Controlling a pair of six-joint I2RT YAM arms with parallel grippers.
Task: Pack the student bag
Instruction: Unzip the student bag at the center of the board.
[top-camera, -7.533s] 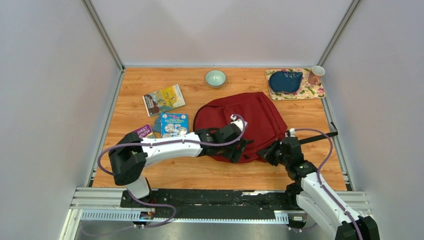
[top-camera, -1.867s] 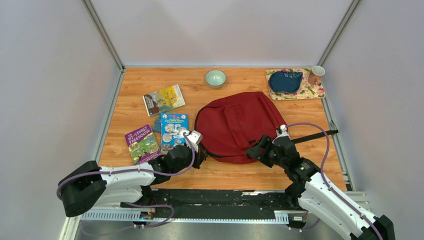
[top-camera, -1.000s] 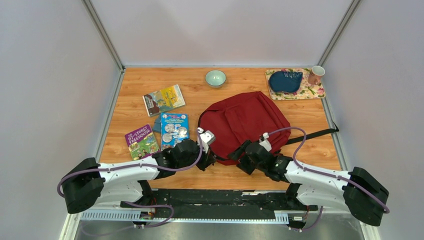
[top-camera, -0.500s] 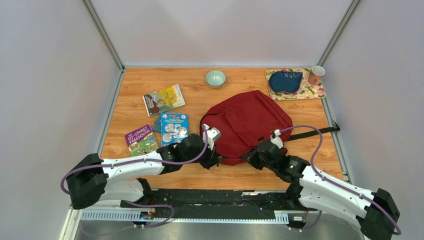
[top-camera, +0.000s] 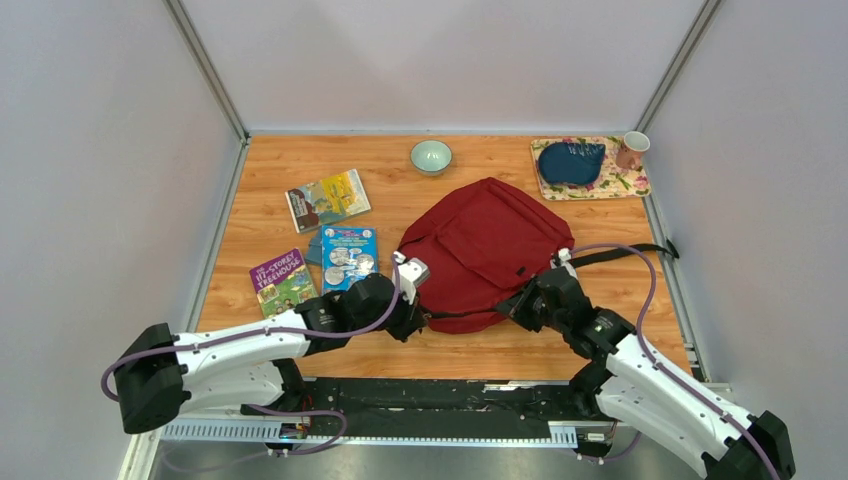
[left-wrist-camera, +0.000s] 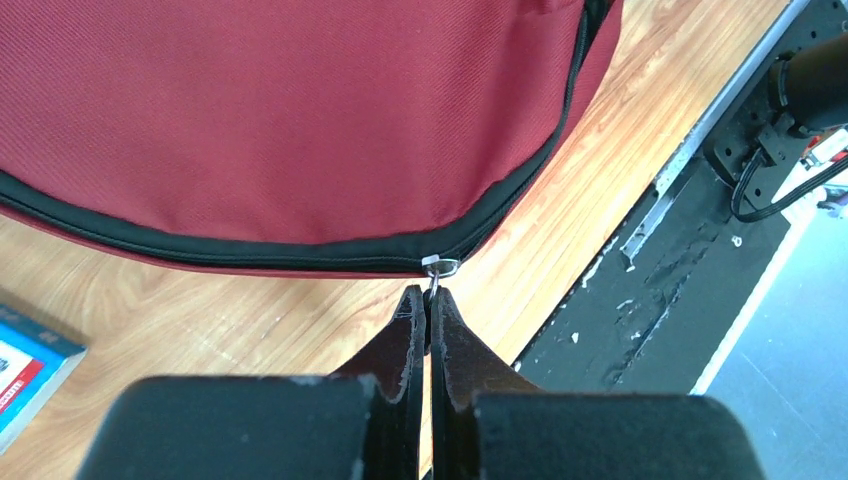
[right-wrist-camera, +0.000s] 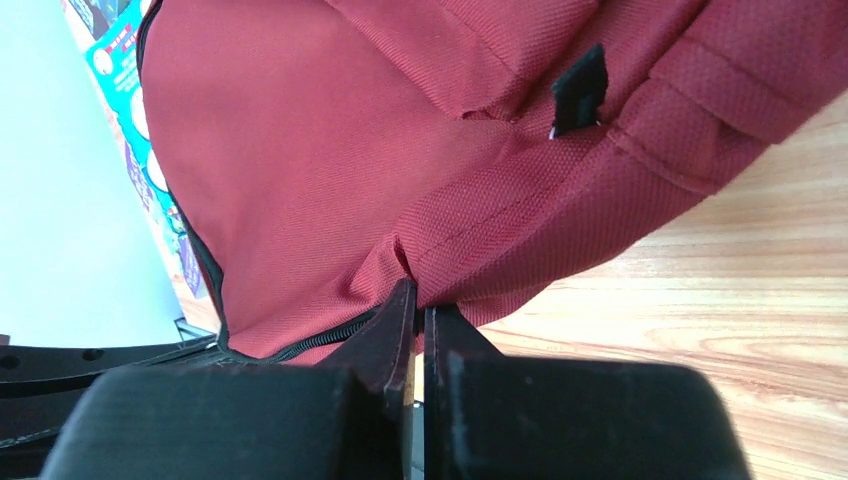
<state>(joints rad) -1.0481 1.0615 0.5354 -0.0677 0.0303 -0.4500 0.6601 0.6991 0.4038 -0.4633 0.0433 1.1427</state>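
The student bag (top-camera: 485, 245) is a large dark red backpack lying flat mid-table, its black zipper trim (left-wrist-camera: 250, 252) along the near edge. My left gripper (top-camera: 415, 322) sits at the bag's near left corner, shut on the small metal zipper pull (left-wrist-camera: 438, 266), which is pinched between the fingertips (left-wrist-camera: 412, 310). My right gripper (top-camera: 522, 305) is at the near right edge, shut on a fold of the bag's red fabric (right-wrist-camera: 440, 275). A black strap (top-camera: 620, 252) trails to the right of the bag.
Three books lie left of the bag: a yellow one (top-camera: 328, 199), a blue one (top-camera: 349, 250) and a purple one (top-camera: 281, 282). A green bowl (top-camera: 431, 156) stands at the back. A floral mat (top-camera: 608, 184) with a blue pouch (top-camera: 570, 162) and a mug (top-camera: 631, 150) sits back right.
My right gripper has closed on the bag's edge. The bag has turned and shifted a little. The left gripper has shut on the pull.
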